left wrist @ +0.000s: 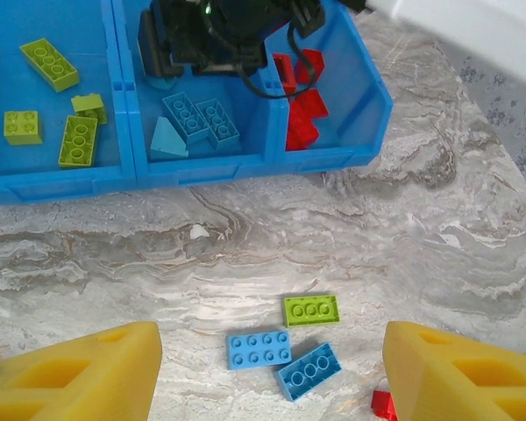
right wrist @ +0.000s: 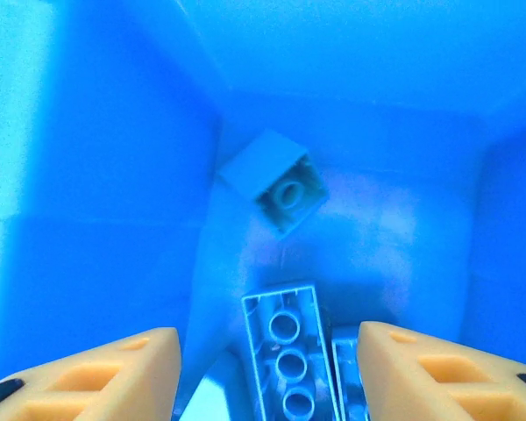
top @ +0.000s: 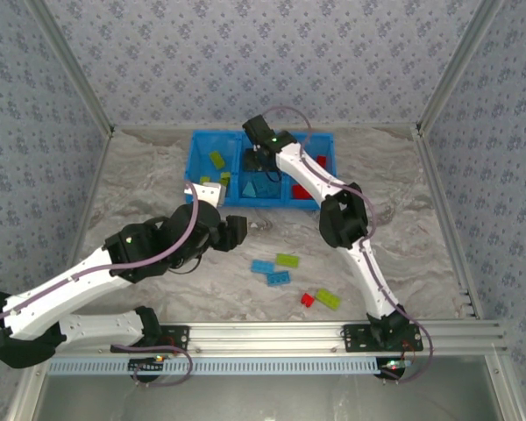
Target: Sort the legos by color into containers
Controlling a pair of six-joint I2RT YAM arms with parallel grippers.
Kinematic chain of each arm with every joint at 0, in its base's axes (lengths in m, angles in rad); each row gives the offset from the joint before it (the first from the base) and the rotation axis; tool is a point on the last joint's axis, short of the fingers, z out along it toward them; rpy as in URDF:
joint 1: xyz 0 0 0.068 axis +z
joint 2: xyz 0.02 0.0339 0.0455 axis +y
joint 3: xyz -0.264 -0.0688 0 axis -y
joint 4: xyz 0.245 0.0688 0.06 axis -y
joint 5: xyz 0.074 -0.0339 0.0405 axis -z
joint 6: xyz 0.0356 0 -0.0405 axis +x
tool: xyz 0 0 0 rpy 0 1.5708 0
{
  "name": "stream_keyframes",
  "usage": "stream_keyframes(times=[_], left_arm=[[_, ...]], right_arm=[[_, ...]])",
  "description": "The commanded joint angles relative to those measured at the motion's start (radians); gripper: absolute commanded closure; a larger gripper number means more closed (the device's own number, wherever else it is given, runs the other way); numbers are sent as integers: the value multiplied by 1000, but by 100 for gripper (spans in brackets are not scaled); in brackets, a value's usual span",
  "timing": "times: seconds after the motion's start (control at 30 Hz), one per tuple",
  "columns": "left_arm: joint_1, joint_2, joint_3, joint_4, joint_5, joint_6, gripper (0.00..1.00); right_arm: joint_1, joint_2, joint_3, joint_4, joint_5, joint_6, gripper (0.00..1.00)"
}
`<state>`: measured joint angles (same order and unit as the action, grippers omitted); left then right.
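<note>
The blue bin [top: 202, 167] stands at the back with its three containers side by side. Lime green legos [left wrist: 50, 63] lie in the left one, light blue legos [left wrist: 202, 121] in the middle one and red legos [left wrist: 302, 118] in the right one. My right gripper [top: 261, 161] hangs inside the middle container, open [right wrist: 267, 377]. An upturned light blue brick [right wrist: 285, 355] lies loose between its fingers, and a small blue brick [right wrist: 285, 189] lies farther in. My left gripper [left wrist: 272, 377] is open above two blue bricks [left wrist: 259, 348] and a green brick [left wrist: 311, 310] on the table.
More loose bricks lie near the front: a red one [top: 307, 299] and a green one [top: 327, 299]. The table [top: 403, 228] is marbled grey, with metal frame posts at both sides and a rail along the near edge.
</note>
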<state>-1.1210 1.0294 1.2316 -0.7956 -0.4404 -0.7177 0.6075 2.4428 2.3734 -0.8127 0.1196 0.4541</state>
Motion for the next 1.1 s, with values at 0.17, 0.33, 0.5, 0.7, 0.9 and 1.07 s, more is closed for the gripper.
stream_keyframes(times=[0.17, 0.33, 0.5, 0.7, 0.9, 1.07], left_arm=[[3, 48, 17, -9, 28, -17, 32], [6, 131, 16, -11, 97, -57, 32], [38, 277, 33, 13, 250, -37, 32], [75, 492, 143, -42, 395, 292, 30], [47, 714, 264, -97, 361, 657, 31], [47, 869, 354, -93, 365, 844, 34]], right_arm=[[37, -403, -193, 64, 167, -47, 47], [65, -800, -637, 197, 179, -71, 48], [136, -1251, -1047, 230, 173, -93, 47], [252, -1641, -1260, 56, 35, -111, 43], [291, -1867, -1305, -55, -111, -105, 38], [294, -1875, -1305, -120, -219, -79, 37]])
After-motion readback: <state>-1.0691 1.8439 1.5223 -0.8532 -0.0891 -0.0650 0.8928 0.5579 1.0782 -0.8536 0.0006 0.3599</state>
